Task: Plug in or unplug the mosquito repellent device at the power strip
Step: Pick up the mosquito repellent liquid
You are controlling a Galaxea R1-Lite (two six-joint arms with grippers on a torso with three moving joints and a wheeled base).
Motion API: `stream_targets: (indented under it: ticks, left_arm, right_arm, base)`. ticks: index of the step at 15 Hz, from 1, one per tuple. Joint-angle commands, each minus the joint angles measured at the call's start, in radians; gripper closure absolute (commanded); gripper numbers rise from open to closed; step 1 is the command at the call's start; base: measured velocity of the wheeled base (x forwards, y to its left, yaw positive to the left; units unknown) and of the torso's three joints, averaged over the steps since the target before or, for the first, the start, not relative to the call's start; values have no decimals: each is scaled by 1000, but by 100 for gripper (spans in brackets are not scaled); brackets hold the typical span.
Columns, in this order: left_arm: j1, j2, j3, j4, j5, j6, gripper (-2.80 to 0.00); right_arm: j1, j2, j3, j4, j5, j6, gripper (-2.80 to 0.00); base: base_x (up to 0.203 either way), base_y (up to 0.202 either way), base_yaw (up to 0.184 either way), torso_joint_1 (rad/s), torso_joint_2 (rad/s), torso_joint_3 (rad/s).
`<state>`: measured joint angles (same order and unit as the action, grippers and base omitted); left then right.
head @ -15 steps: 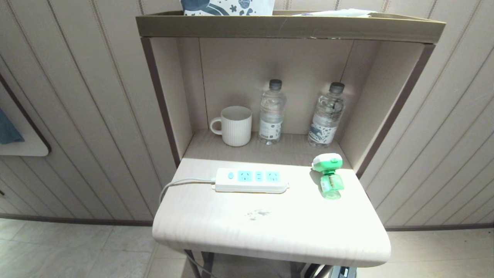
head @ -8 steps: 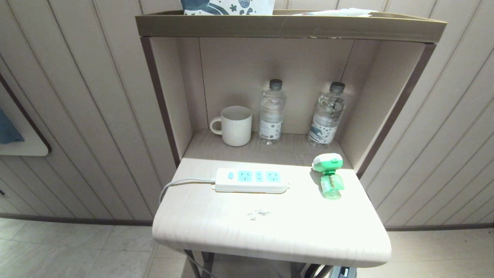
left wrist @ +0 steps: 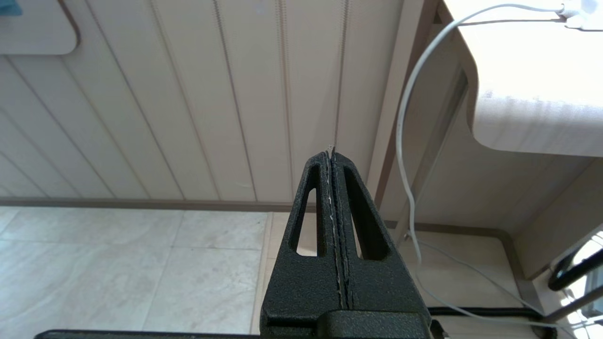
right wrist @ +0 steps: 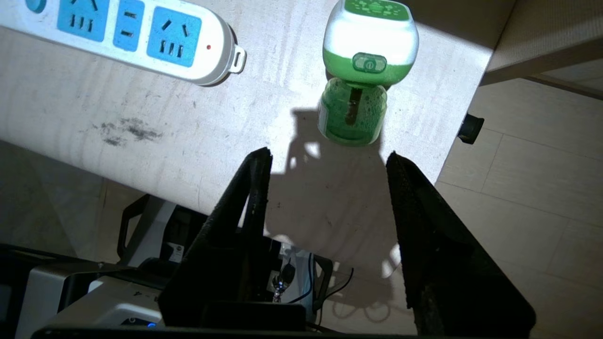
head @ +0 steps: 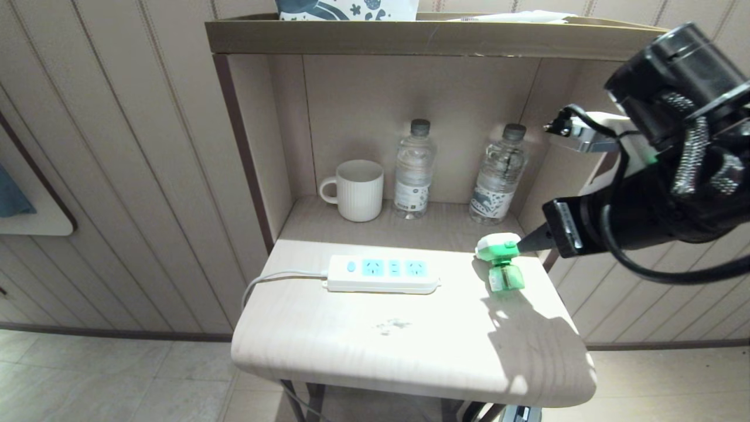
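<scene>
The mosquito repellent device lies unplugged on the table's right side, white-and-green head toward the shelf, green bottle toward the front. The white power strip with light-blue sockets lies flat to its left, a gap between them, sockets bare. My right gripper hangs above the table's right edge, open, tips pointing at the device and apart from it. In the right wrist view nothing sits within the gripper. My left gripper is shut and empty, low beside the table.
A ribbed white mug and two clear water bottles stand in the shelf niche behind. The strip's white cord drops over the table's left edge. The niche's right wall is close to my right arm.
My right arm has swung into the head view from the right, over the table's right edge, and its shadow now falls on the tabletop and the device. Nothing on the table moved.
</scene>
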<state>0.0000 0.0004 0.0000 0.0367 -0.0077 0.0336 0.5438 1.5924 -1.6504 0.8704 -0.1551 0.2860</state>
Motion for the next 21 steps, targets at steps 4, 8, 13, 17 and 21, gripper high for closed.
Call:
stream_targets:
  ticks: [4, 8, 13, 17, 21]
  left_arm:
    - [0, 0, 0, 0, 0, 0, 0]
    - [0, 0, 0, 0, 0, 0, 0]
    - [0, 0, 0, 0, 0, 0, 0]
    - [0, 0, 0, 0, 0, 0, 0]
    - [0, 0, 0, 0, 0, 0, 0]
  right_arm:
    - [37, 123, -36, -1, -81, 0, -280]
    - [26, 186, -15, -90, -152, -16, -280]
    - [24, 208, -14, -100, -144, -55, -280]
    - [-9, 213, 20, -174, -132, -114, -280]
    - [-52, 231, 42, -236, -112, -153, -280]
  base:
    - [0, 0, 0, 0, 0, 0]
    - [0, 0, 0, 0, 0, 0]
    - [0, 0, 0, 0, 0, 0]
    - [0, 0, 0, 0, 0, 0]
    - [0, 0, 0, 0, 0, 0]
